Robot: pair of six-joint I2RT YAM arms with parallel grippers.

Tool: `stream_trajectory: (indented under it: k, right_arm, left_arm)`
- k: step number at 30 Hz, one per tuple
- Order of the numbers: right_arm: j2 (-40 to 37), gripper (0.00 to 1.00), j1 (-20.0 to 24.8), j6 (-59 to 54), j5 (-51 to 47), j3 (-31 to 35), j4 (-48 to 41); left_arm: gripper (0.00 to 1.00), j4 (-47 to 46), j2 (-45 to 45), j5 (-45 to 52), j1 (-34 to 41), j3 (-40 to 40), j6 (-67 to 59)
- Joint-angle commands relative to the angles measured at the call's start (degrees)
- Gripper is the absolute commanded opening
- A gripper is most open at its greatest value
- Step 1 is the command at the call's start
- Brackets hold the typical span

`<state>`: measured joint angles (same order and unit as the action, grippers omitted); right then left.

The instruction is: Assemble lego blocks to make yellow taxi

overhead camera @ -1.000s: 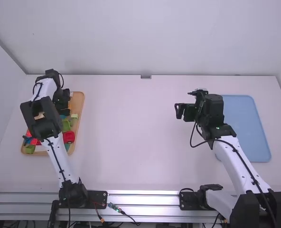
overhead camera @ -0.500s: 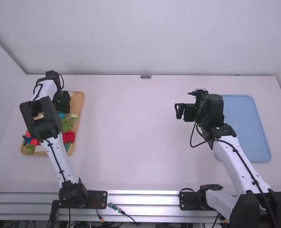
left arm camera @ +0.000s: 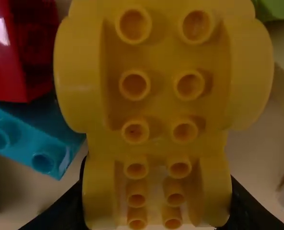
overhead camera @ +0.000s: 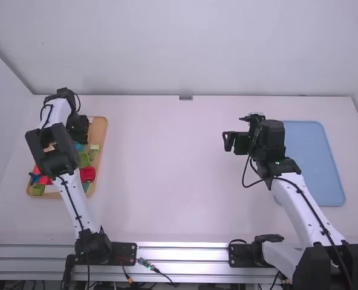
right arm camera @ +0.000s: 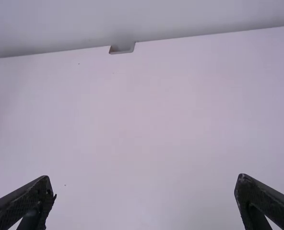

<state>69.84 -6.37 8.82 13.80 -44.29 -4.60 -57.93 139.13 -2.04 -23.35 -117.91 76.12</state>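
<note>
Yellow block (left arm camera: 159, 120), wheel arches bulging at its sides and studs facing the wrist camera, sits in your left claw (left arm camera: 157, 191), whose black fingers (left arm camera: 65, 211) are parted only by the width of its narrow end and appear to clamp it from both sides. Just beyond it lie a red block (left arm camera: 12, 62) and a blue block (left arm camera: 31, 139), apparently close beside the piece, with a green block (left arm camera: 276, 9) past its wider end. The arm stands over the wooden tray (overhead camera: 104, 130) of loose pieces at the left of the counter (overhead camera: 173, 175).

The step in hand looks to be taking out the taxi's body. Keep your grip firm and level, lift straight up until the arches pass the neighbouring blocks, and only then swing toward the middle; a sideways drag could snag the red or blue piece and twist the body in your fingers. Set it down studs up for stacking.

Farther across, your right claw (right arm camera: 145, 177) hangs wide open and holds nothing, near the blue tray (overhead camera: 315, 163).
</note>
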Motion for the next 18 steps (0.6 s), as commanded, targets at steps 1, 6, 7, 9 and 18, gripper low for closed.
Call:
stream_trajectory:
  k: [1,6,7,9,18]
  right_arm:
    - [0.24,1.00,-0.07,-0.07,0.13,-1.92,-0.22]
    - [0.24,0.99,-0.07,-0.07,0.13,-1.92,-0.22]
    - [0.24,1.00,-0.07,-0.07,0.13,-1.92,-0.22]
    - [0.24,0.99,-0.07,-0.09,0.13,-1.92,-0.22]
    - [0.24,0.99,-0.07,-0.09,0.13,-1.92,-0.17]
  left_arm:
    - [0.29,-1.53,0.81,0.04,-0.52,-2.95,-0.98]
    - [0.25,-1.99,0.81,1.70,-0.15,-4.90,-5.20]
    - [0.24,-1.81,0.81,2.82,-0.15,-5.33,-6.73]
    - [0.21,-1.55,0.81,4.55,-0.15,-5.75,-8.94]
    - [0.02,-2.38,0.81,8.63,0.92,-7.30,-18.88]
